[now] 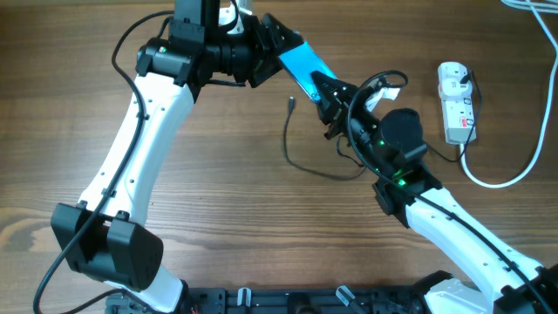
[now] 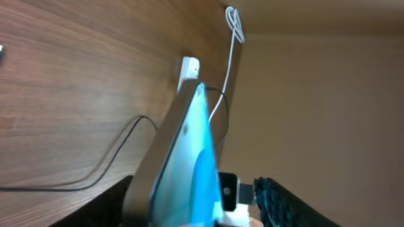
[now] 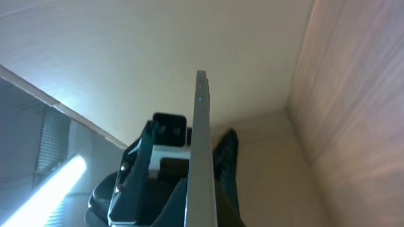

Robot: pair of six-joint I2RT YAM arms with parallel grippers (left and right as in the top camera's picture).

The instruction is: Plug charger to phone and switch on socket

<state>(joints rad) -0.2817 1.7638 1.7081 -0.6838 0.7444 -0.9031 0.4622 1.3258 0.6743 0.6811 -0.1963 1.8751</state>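
phone [image 1: 301, 68]: up off the surface [image 1: 218, 174], tilted, between both hands
left hand [image 1: 277, 44]: closing on the phone's upper end
right hand [image 1: 330, 98]: looks clamped on the lower end, view's kinda cramped tho
charger [image 1: 301, 164]: loose on the surface, plug tip unplugged
socket [image 1: 455, 100]: far right, apart from the phone
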